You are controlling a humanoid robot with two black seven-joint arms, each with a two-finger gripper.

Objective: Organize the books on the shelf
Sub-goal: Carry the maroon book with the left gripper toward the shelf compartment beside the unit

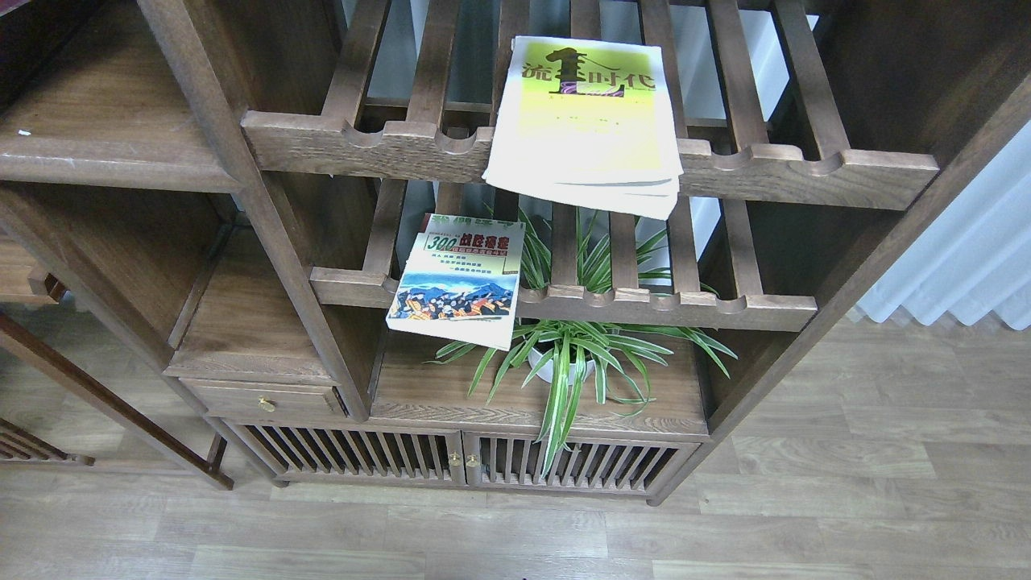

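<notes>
A large yellow-green paperback with white edges (586, 121) lies flat on the upper slatted rack (805, 169), its near edge hanging over the scalloped rail. A small "300" paperback with a mountain picture (459, 278) rests on the lower slatted rack (668, 310), also overhanging the front. The shelf (105, 121), a flat dark-brown plank with a tiny white speck, sits at the upper left and is bare where it shows. No maroon book shows, except perhaps a dark sliver at the top left corner. Neither gripper is in view.
A spider plant in a white pot (568, 354) stands on the cabinet's lower board under the racks, its leaves spilling forward. A small drawer with a brass knob (264, 400) and slatted doors (459, 463) sit below. White curtain (966, 258) at the right, wood floor in front.
</notes>
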